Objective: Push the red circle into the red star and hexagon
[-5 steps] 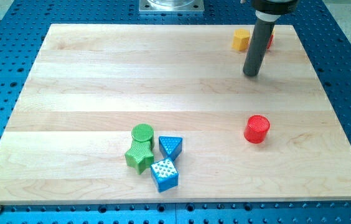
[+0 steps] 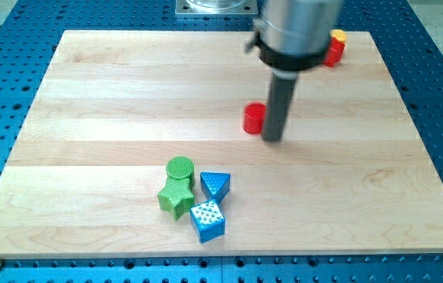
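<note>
My tip (image 2: 273, 138) rests on the wooden board near its middle, slightly right of centre. A small red block (image 2: 252, 118), seemingly round, sits right against the rod's left side, just above the tip, partly hidden by the rod. Another red block (image 2: 332, 53), its shape unclear, stands at the board's top right edge. A yellow block (image 2: 338, 35) touches its upper side. The arm's wide grey body hides the board just left of that pair.
A cluster lies at the view's bottom centre: a green circle (image 2: 180, 167), a green star (image 2: 175, 197), a blue triangle (image 2: 215, 185) and a blue cube (image 2: 207, 220). The wooden board (image 2: 88, 118) lies on a blue perforated table.
The rod has moved left and down to the board's middle. The red circle is gone from the lower right; a red block now sits by the tip. The yellow block at the top right is no longer mostly hidden by the rod.
</note>
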{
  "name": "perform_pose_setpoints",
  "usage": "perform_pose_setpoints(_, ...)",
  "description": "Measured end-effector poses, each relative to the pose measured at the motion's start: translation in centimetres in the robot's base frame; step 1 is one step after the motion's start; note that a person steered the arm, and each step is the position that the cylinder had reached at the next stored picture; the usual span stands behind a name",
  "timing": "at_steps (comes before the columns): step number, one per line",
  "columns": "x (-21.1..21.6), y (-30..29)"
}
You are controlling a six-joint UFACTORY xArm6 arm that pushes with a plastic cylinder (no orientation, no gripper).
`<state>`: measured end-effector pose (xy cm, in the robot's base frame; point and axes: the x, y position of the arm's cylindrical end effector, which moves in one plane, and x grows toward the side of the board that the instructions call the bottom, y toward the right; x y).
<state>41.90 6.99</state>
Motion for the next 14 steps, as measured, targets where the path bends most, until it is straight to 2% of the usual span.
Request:
perform_pose_setpoints(1, -4.6, -1.9)
perform_pose_setpoints(2, 0.1, -3.1)
perform_pose_setpoints(3, -1.4, -9.1)
perform_pose_setpoints(4, -7.9, -3.6)
perform_pose_setpoints(5, -9.4, -2.2)
perform_pose_setpoints(6, -7.0, -6.6)
perform_pose_setpoints(7, -3.9, -4.5)
perform_pose_setpoints(9, -9.2, -0.7)
perform_pose_setpoints(11, -3.8, -4.1)
perform_pose_setpoints(12, -2.9, -1.5)
perform_pose_setpoints(13, -8.4, 3.7)
perform_pose_setpoints(14, -6.8, 3.7)
